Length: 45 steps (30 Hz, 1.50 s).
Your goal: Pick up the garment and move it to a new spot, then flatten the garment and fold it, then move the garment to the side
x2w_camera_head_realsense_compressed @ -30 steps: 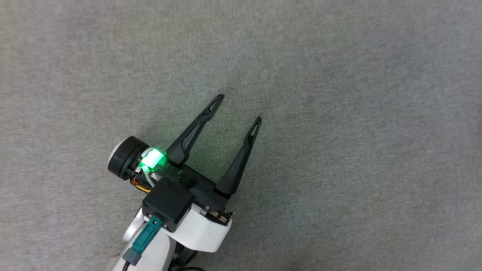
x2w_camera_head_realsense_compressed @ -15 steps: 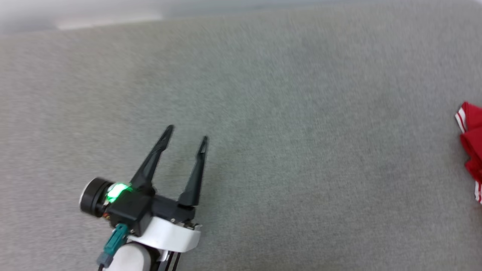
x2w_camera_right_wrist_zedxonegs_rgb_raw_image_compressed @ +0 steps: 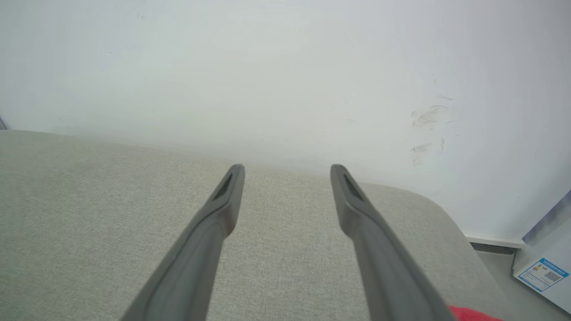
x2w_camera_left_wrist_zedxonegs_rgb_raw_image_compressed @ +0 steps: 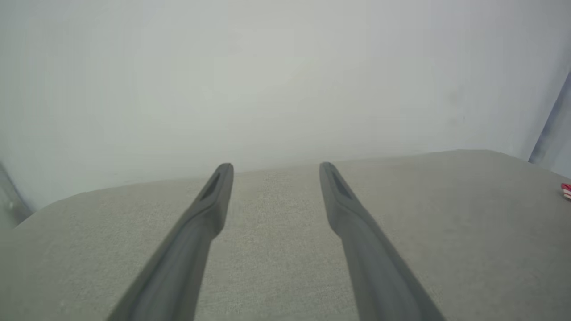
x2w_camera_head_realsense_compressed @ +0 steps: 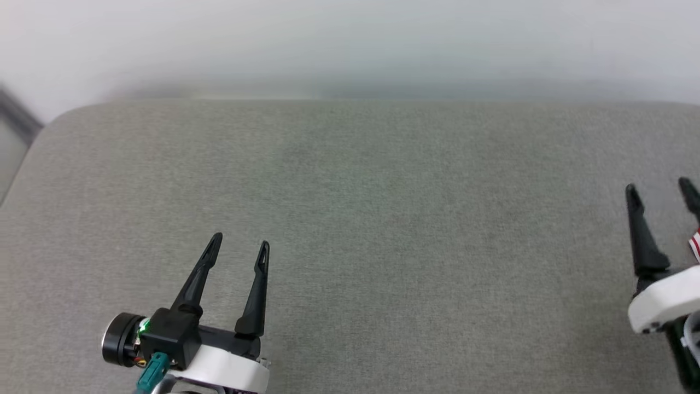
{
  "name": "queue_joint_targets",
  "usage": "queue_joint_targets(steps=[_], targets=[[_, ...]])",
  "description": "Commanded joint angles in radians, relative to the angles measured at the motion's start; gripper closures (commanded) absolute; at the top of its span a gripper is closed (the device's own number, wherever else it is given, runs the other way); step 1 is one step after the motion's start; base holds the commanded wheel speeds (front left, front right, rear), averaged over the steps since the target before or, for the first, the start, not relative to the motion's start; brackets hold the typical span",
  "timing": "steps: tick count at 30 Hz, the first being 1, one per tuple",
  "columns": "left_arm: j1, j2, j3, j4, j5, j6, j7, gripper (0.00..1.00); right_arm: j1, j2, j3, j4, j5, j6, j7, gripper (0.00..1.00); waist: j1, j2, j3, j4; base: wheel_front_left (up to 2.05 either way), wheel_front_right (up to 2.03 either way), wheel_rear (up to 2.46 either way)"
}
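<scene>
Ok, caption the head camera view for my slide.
Empty-handed: left claw and right claw open over the grey cushion, a sliver of the red garment at the right edge.

- A plain indoor room, perhaps a home or a test space; which one cannot be told.
- A wide grey fabric pad (x2w_camera_head_realsense_compressed: 383,219) with rounded corners, like a mattress, lies against the far wall (x2w_camera_right_wrist_zedxonegs_rgb_raw_image_compressed: 267,67).
- The wall is bare white, with scuff marks (x2w_camera_right_wrist_zedxonegs_rgb_raw_image_compressed: 428,117) at the right.
- A white box with a blue label (x2w_camera_right_wrist_zedxonegs_rgb_raw_image_compressed: 542,274) stands past the pad's right end.

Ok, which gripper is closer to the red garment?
The right gripper, at the head view's right edge beside the garment; the left gripper sits far across.
</scene>
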Motion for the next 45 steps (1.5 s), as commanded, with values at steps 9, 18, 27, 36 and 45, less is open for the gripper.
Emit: queue_joint_targets(steps=[9, 18, 27, 36, 45], targets=[[0.041, -0.026, 0.046, 0.069, -0.027, -0.014, -0.002, 0.0, 0.134, 0.083, 0.018, 0.068, 0.047, -0.001, -0.206, 0.0, 0.0003, -0.0001, -0.077, 0.047, 0.0, 0.0, 0.0], [0.062, -0.038, 0.079, 0.116, -0.05, -0.022, -0.002, 0.0, 0.178, 0.103, 0.04, 0.152, 0.057, -0.001, -0.311, 0.0, 0.0003, -0.0001, -0.099, 0.041, 0.0, 0.0, 0.0], [0.049, -0.046, 0.088, 0.134, -0.067, -0.029, -0.002, 0.0, 0.171, 0.111, 0.066, 0.188, 0.053, -0.001, -0.342, 0.0, 0.0003, -0.0001, -0.095, 0.035, 0.0, 0.0, 0.0], [0.05, -0.052, 0.101, 0.117, -0.079, -0.031, -0.002, 0.0, 0.161, 0.116, 0.062, 0.203, 0.05, -0.001, -0.35, 0.0, 0.0003, -0.0001, -0.097, 0.031, 0.0, 0.0, 0.0], [0.055, -0.053, 0.091, 0.113, -0.089, -0.032, -0.002, 0.0, 0.158, 0.122, 0.063, 0.213, 0.049, -0.001, -0.354, 0.0, 0.0003, -0.0001, -0.094, 0.029, 0.0, 0.0, 0.0]])
